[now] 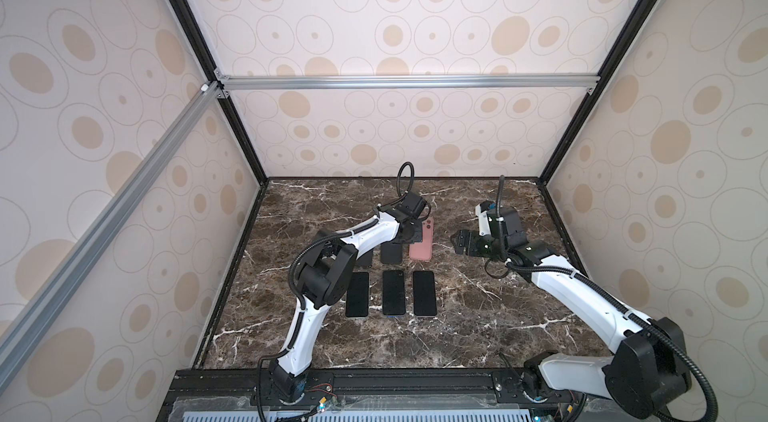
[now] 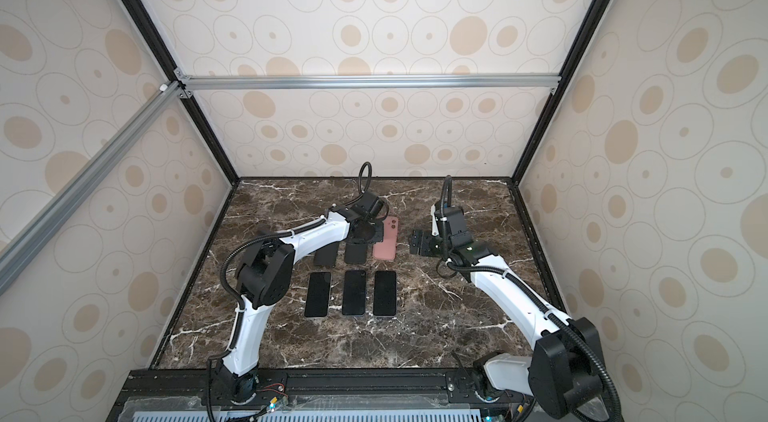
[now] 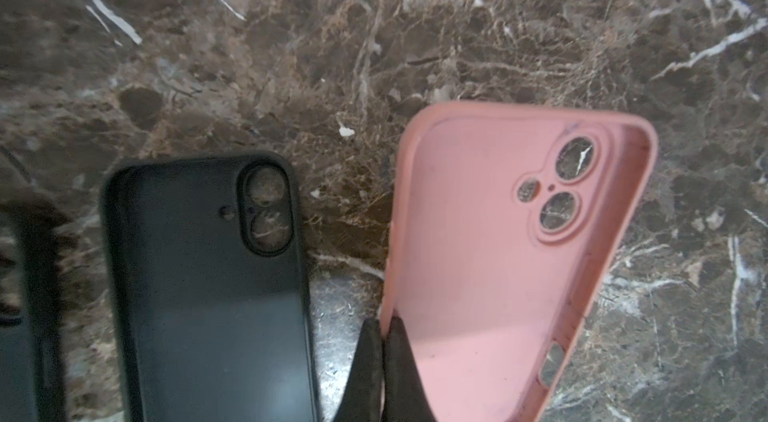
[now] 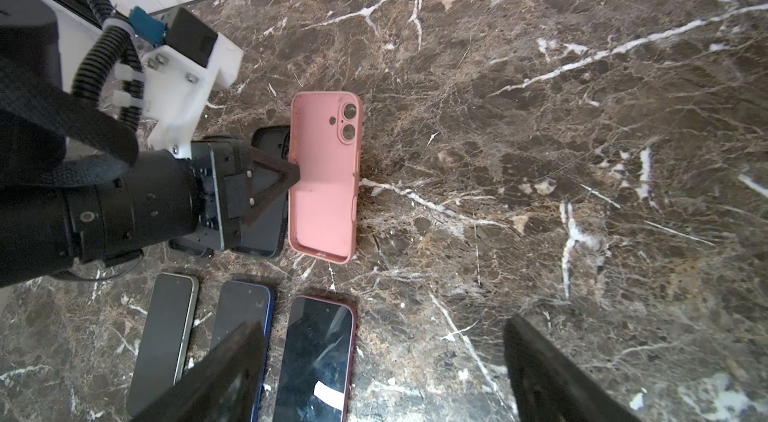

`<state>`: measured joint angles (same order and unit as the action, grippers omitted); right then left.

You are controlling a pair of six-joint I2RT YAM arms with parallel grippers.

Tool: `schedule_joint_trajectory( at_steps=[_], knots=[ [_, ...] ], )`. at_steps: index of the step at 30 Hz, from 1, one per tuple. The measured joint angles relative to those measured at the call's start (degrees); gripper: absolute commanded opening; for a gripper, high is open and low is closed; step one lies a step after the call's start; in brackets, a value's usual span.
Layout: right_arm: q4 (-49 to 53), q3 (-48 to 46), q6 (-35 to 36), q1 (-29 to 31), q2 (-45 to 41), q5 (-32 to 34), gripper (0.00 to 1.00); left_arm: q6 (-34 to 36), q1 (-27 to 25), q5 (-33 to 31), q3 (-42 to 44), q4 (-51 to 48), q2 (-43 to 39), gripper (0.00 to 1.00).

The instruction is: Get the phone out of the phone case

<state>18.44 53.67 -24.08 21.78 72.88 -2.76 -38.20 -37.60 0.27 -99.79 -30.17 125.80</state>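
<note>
Nearest on the bench (image 1: 478,316), three phones lie screen-up in a row. The red-rimmed phone (image 4: 316,357) at the row's right end is out of its case and apart from both grippers. Just beyond it the pink case (image 4: 324,191) lies empty, hollow side up. Its long axis runs near to far, with the camera cut-outs at the far end. The left gripper (image 3: 384,322) is clenched on the case's left long wall, beside a black case (image 3: 208,295). The left arm rises from the near edge, elbow bent, its forearm reaching far and rightward. The right gripper (image 1: 459,243) hangs to the right of the pink case, jaws spread wide and holding nothing, with its forearm slanting in from the near right.
</note>
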Motion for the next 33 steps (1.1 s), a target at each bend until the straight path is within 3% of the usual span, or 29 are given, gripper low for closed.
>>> schedule_joint_trajectory(
  at_steps=[8,18,24,27,30,33],
  knots=[
    [0.31,-1.73,0.13,0.02,-0.15,0.66,0.92,-1.75,0.31,2.05,-0.07,-0.15,0.66,0.00],
    [0.92,-3.61,0.11,0.02,-4.63,3.89,0.93,-3.98,1.18,3.54,-0.11,0.24,0.66,0.24],
    [1.70,-3.61,0.59,0.02,-8.17,7.91,0.94,-4.13,1.22,3.76,0.79,1.51,-0.35,0.32],
    [1.25,-4.15,1.68,0.04,-10.91,10.43,0.93,-2.91,1.27,3.21,7.10,5.64,-6.32,0.38],
    [-0.42,-5.84,2.99,0.04,-13.46,13.73,0.96,-0.17,1.44,1.75,17.97,12.61,-18.49,0.48],
    [-2.86,-8.07,4.63,0.02,-14.36,17.42,1.00,3.26,2.99,-0.20,28.59,21.38,-32.89,0.71]
  ],
)
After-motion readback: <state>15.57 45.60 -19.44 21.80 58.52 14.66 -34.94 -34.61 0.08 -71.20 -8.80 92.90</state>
